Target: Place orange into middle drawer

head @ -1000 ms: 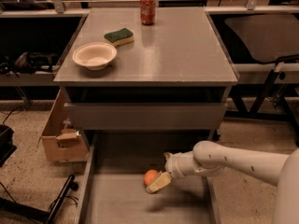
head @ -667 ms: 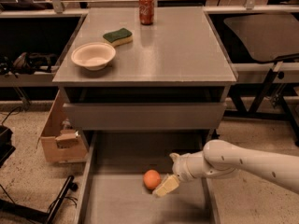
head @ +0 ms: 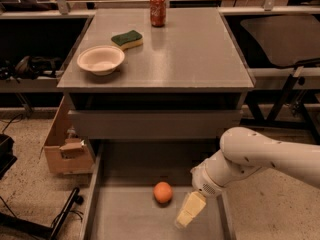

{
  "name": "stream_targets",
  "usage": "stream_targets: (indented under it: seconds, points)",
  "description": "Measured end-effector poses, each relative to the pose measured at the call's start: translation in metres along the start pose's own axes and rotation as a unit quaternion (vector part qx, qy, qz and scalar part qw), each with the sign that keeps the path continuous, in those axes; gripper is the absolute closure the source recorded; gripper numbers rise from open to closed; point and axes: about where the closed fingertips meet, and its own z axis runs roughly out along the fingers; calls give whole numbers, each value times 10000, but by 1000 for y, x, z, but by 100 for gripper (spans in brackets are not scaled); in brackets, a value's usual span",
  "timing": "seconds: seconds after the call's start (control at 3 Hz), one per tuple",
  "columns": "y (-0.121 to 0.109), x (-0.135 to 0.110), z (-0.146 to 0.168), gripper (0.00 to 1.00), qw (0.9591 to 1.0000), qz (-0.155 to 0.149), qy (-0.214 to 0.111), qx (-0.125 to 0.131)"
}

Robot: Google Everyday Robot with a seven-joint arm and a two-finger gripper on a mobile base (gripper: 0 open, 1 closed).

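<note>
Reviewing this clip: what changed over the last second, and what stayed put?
The gripper, right against the orange a second ago, has pulled away to the right and lower in the picture, leaving a gap; the orange lies free. It kept its spot on the floor of the open middle drawer. The bowl, sponge and soda can on top have not moved.

My arm (head: 270, 156) stretches in from the right, its thick white forearm sloping down and left to the wrist. My gripper (head: 190, 210) hangs tilted, tip pointing down-left, over the drawer (head: 125, 219) floor near its right edge.
</note>
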Motion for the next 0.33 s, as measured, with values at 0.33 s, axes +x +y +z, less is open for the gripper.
stream_targets:
  seconds: [0.33]
  points:
    - [8, -24, -61, 0, 9951, -296, 834, 445]
